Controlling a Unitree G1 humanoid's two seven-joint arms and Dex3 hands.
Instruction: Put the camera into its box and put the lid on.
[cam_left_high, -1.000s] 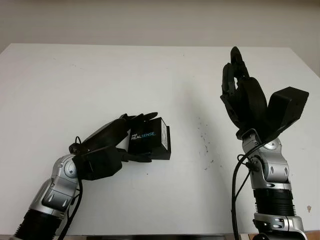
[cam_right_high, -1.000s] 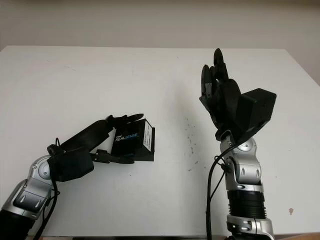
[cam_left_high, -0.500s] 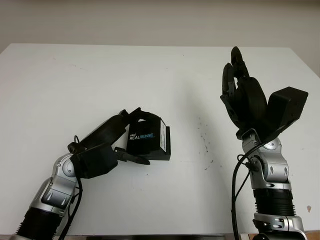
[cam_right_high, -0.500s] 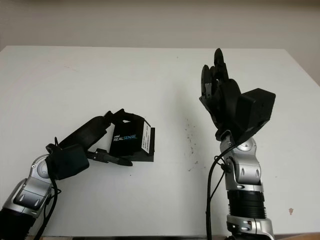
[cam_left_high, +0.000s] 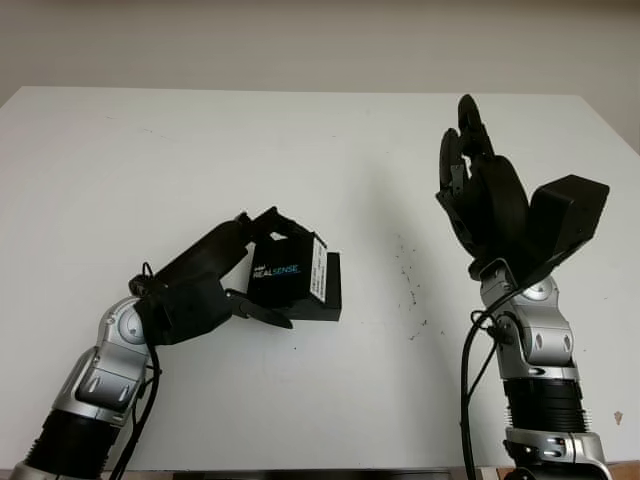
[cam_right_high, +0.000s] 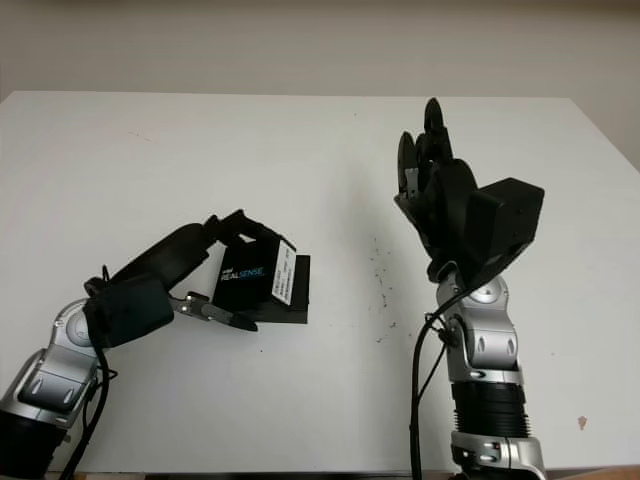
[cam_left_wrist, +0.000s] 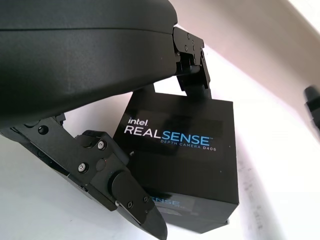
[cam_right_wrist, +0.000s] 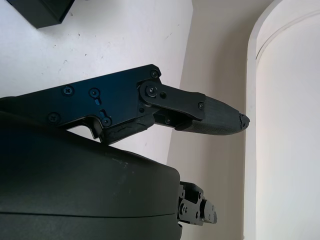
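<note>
Item: black RealSense D405 camera box lid (cam_left_high: 290, 275), printed face and white label showing. Location: left of the counter's middle, toward the near edge, tilted up over the black box base (cam_left_high: 325, 292), which lies flat on the white counter (cam_left_high: 200, 150).

Left hand (cam_left_high: 243, 268): clamped on the lid, upper fingers (cam_left_wrist: 192, 55) hooked over its far edge, thumb (cam_left_wrist: 125, 195) pressing the near lower side.

Right hand (cam_left_high: 478, 190): released, holding nothing, raised upright above the counter's right side, well apart from the box.

Surface: small dark specks (cam_left_high: 408, 285) scattered between the box and the right arm.
</note>
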